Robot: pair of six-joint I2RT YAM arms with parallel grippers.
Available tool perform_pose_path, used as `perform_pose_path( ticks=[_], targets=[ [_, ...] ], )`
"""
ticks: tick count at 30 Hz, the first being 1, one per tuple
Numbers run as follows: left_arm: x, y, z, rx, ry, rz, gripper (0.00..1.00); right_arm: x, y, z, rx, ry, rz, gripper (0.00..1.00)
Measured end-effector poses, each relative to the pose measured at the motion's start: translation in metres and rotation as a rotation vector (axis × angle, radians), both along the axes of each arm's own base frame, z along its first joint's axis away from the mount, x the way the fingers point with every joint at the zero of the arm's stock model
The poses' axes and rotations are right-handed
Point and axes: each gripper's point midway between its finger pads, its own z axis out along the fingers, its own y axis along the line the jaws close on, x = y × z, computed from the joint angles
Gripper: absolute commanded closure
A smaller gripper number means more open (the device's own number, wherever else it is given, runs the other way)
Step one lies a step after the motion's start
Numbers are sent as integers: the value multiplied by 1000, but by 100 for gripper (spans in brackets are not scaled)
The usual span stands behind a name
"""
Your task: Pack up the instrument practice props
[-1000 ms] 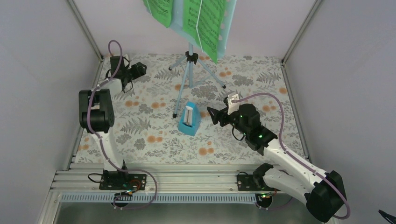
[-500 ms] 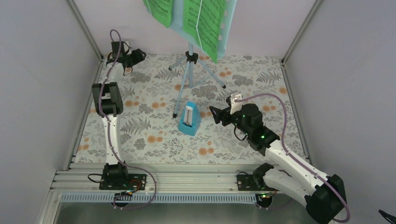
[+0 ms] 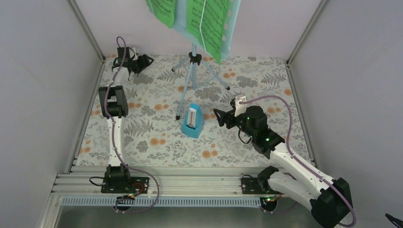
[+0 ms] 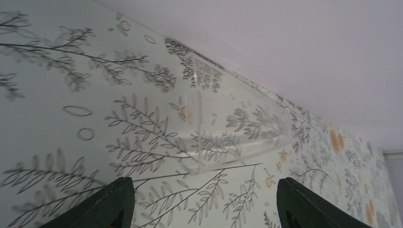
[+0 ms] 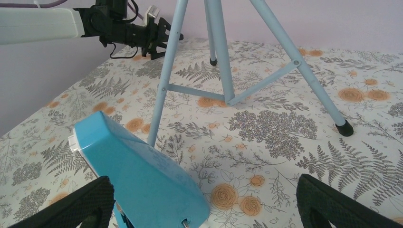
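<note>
As I stand by the rig, the holdings, from largest to smallest, are these.

1. Desk [image 3: 142, 130], floral-covered. It carries everything below.
2. Music stand [image 3: 192, 71], pale blue tripod, upright at the far middle with its legs spread. It has not moved in the last second.
3. Left arm [image 3: 114, 102]. This is the one real change: it has straightened and stretched further into the far-left corner. The left fingers [image 4: 109, 204] are spread wide and hold nothing. They hover low over the cloth, facing item 7.
4. Right arm [image 3: 266, 140]. It has crept only slightly to the right. The right fingers [image 5: 81, 209] are wide apart and empty, with item 6 just ahead of them and not yet touched.
5. Sheet-music pages [image 3: 209, 23], bright green, resting on the stand's punched panel and still in place.
6. Metronome [image 3: 192, 121], a small blue wedge with a white face. It stands on the desk just in front of the tripod's near leg, apart from both arms.
7. Clear plastic piece [image 4: 228, 128], lying on the cloth by the back wall. I cannot tell what it is; possibly a container or lid.

Assessment: nothing is packed yet. The left arm's reach suggests it is going for the clear piece first, while the right arm waits at the metronome.
</note>
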Motion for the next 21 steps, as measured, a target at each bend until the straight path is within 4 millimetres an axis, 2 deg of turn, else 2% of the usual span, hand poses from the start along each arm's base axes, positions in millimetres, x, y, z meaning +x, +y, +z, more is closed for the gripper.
perform_pose_path(
  ticks=[14,21],
  targets=[
    [24,-30,-1,-149,-86,-27,33,-1,0,-3,0,18,0,10],
    [25,-42,-1,-179,-93,-38,40,-2,-1,-3,10,23,-4,10]
  ],
)
